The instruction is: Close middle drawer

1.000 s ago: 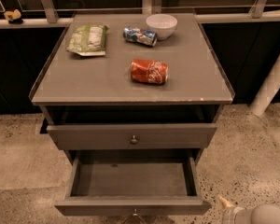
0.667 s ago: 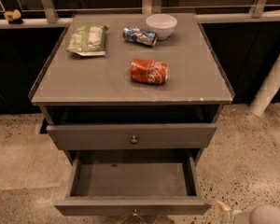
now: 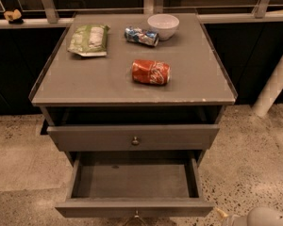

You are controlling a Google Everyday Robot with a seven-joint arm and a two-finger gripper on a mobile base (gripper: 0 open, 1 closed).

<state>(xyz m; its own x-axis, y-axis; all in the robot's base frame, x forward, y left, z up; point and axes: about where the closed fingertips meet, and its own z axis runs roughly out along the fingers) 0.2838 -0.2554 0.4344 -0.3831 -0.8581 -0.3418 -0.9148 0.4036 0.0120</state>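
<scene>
The grey cabinet (image 3: 108, 86) stands in the middle of the camera view. Its middle drawer (image 3: 132, 207) is pulled far out, showing an empty shallow grey box, with its small metal knob (image 3: 135, 214) at the frame's bottom edge. Above it, the top drawer (image 3: 85, 138) with its round knob (image 3: 135, 140) stands slightly out from the cabinet. The lowest drawer is hidden under the open one. My gripper (image 3: 221, 214) shows only as a pale tip on a white arm (image 3: 264, 218) at the bottom right corner, just right of the middle drawer's front.
On the cabinet top lie a crushed red can (image 3: 151, 72), a blue can (image 3: 140, 36), a white bowl (image 3: 163, 25) and a green snack bag (image 3: 88, 39). A white post (image 3: 273, 86) stands to the right. A dark railing wall runs behind. The floor is speckled.
My gripper tip at the bottom right has shifted slightly down and left. The drawers and the things on the cabinet top have not moved.
</scene>
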